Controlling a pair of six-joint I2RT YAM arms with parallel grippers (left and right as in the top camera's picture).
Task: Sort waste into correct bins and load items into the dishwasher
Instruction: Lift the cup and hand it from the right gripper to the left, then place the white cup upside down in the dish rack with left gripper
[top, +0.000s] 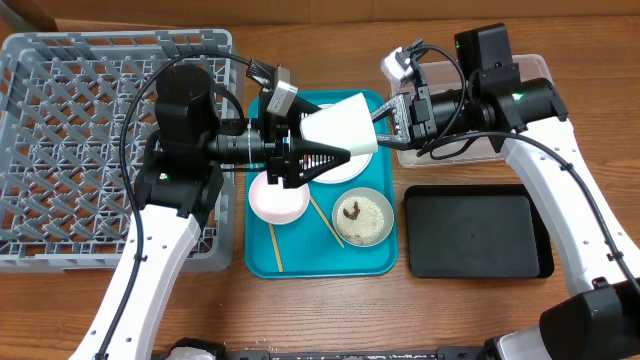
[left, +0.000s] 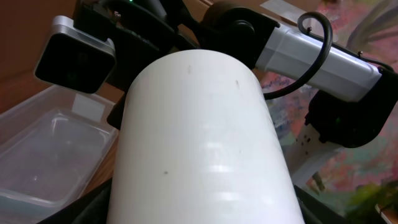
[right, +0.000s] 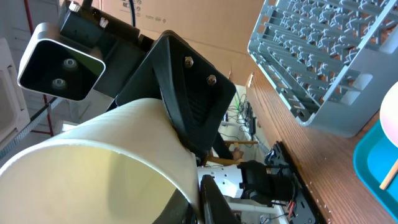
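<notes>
Large square grey plastic dish rack (top: 60, 150) fills frame left; the left arm is the nearer one to it. Small white cup (top: 345, 125) hangs above the teal serving tray (top: 385, 262) at frame centre, long axis left-right, mouth toward frame right. Left gripper (top: 325, 158) appears clamped around its narrow end. Right gripper (top: 392, 115) meets the rim; it is shut, pinching the rim.
</notes>
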